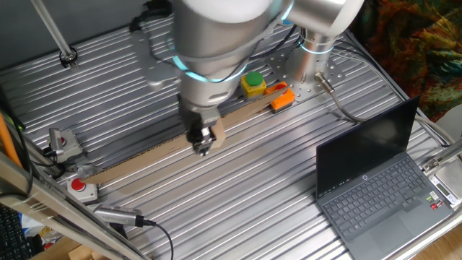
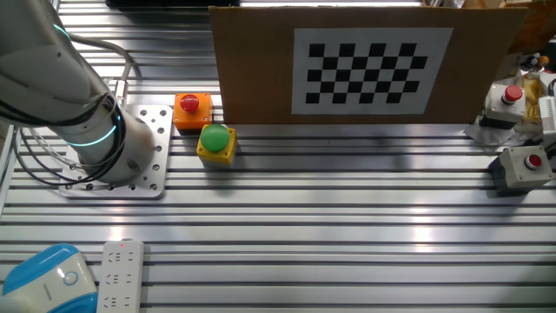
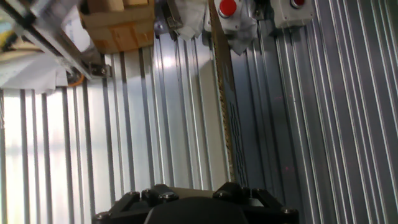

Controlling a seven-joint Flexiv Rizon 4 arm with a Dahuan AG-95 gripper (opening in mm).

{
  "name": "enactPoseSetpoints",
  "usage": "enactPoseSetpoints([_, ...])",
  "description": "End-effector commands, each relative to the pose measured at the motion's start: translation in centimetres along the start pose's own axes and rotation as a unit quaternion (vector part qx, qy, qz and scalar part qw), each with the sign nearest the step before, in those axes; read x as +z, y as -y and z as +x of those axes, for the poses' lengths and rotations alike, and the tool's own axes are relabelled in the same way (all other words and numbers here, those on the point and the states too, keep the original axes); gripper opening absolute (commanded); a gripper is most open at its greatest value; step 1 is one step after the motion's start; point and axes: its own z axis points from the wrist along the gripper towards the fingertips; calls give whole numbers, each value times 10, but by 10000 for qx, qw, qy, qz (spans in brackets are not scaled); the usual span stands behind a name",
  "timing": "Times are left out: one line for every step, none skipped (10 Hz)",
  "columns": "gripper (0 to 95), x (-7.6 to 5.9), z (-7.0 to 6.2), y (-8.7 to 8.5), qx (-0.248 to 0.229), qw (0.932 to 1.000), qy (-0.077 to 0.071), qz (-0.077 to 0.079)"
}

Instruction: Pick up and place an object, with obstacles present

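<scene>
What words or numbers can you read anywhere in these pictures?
None can be read.
Laptop: keys and a small lid mark, too small to read.
Checkerboard sheet on the cardboard board: black and white squares only, no text.
Button boxes, orange and yellow with green button: no label visible.
White power strip: markings too blurred.
Grey boxes with red buttons: no readable label.

No readable text, label, brand or number anywhere. Only a black-and-white checkerboard pattern [image 2: 372, 69] on the cardboard panel [image 2: 252, 69], without letters. Laptop [image 1: 379, 191] keys and lid logo too small to read.
</scene>
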Motion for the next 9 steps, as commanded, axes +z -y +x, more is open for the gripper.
enactPoseSetpoints([0, -1, -1, -1, 16, 10000, -37, 26])
enactPoseSetpoints([0, -1, 0, -1, 16, 10000, -34, 27])
enactPoseSetpoints([0, 1, 3, 1, 8, 10000, -23, 57])
enactPoseSetpoints([0, 2, 5, 2, -17, 10000, -13, 95])
enactPoseSetpoints([0, 2, 5, 2, -29, 9998, -44, 167])
enactPoseSetpoints([0, 2, 5, 2, -23, 9998, -38, 176])
enactPoseSetpoints([0, 2, 5, 2, -35, 9997, -176, 168])
enactPoseSetpoints([0, 2, 5, 2, -41, 9995, -261, 154])
enactPoseSetpoints([0, 2, 5, 2, -57, 9991, -414, 30])
